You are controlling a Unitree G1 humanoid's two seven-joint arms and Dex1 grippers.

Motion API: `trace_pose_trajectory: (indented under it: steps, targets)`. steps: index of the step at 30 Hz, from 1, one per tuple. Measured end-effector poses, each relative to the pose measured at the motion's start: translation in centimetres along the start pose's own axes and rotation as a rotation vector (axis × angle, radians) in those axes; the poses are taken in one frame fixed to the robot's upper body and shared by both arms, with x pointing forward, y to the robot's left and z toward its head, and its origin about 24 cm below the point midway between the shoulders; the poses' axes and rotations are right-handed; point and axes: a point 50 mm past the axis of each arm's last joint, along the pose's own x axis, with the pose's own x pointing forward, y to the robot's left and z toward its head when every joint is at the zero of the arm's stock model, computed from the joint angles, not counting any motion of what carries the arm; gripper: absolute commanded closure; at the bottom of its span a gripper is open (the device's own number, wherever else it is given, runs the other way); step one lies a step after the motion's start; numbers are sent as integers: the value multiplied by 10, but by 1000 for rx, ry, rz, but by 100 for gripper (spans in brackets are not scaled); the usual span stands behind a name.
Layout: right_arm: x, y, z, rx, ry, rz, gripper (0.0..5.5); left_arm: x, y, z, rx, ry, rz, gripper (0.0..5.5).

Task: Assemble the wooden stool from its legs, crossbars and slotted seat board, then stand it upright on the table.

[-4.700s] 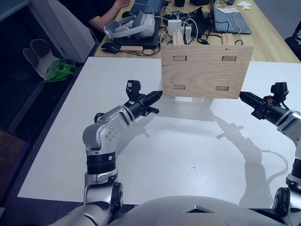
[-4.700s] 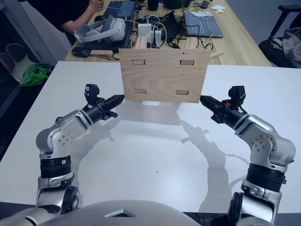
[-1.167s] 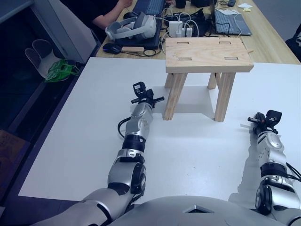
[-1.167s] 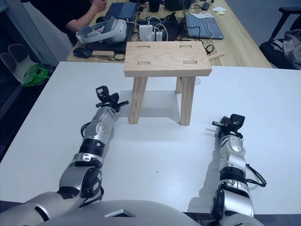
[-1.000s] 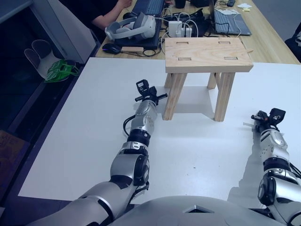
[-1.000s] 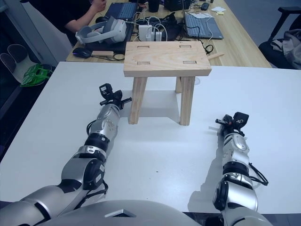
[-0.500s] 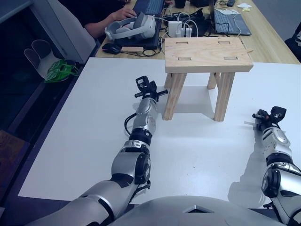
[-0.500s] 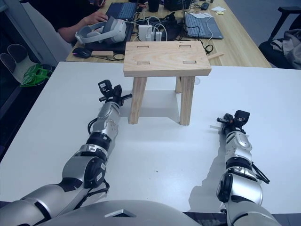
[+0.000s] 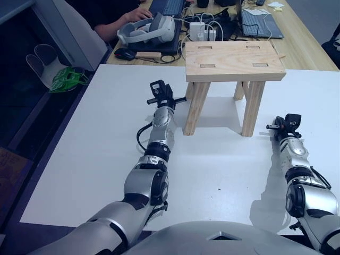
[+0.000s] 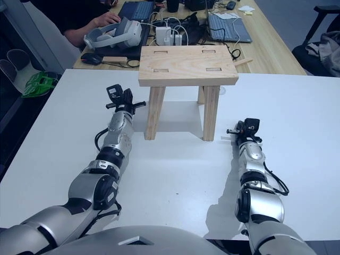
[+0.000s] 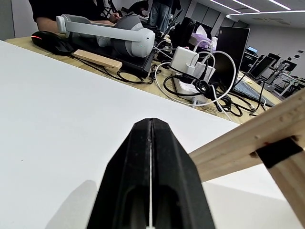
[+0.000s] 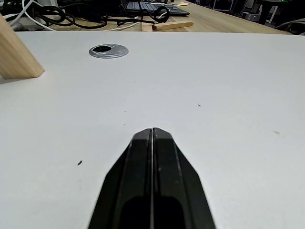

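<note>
The wooden stool (image 9: 232,53) stands upright at the far middle of the white table (image 9: 106,159), its slotted seat board on top. My left arm lies stretched forward; its gripper (image 10: 139,103) is shut and empty just left of the front left leg (image 9: 191,110), apart from it. In the left wrist view the shut gripper (image 11: 150,123) points past a stool crossbar (image 11: 238,143). My right gripper (image 10: 229,130) rests shut and empty on the table, right of the front right leg (image 9: 250,110). The right wrist view has the shut gripper (image 12: 152,130) and a leg's foot (image 12: 16,59).
Behind the table is a wooden desk with a headset (image 9: 146,29), a mouse (image 9: 125,53), laptops and tangled cables (image 9: 212,24). A green object (image 9: 66,79) lies off the table's left. A metal grommet (image 12: 108,50) sits in the tabletop.
My right arm has slid left toward the stool's front right leg. My left arm has edged slightly left and farther away. The stool, tipped over earlier, now stands on its legs.
</note>
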Motion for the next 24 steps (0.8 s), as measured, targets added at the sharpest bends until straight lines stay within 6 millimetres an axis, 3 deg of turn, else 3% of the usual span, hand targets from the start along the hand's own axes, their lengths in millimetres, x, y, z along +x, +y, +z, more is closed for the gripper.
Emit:
trace_pose_trajectory:
  steps: [8,14,24]
  targets:
    - [0,-11,0,-3,14,-107,546,2,-13,-1,13,8,-90,550]
    - [3,-14,1,35,62,-140,546,3,-7,1,-3,4,-66,550]
    - [6,-19,3,49,118,-98,546,6,-16,10,-75,-41,-88,550]
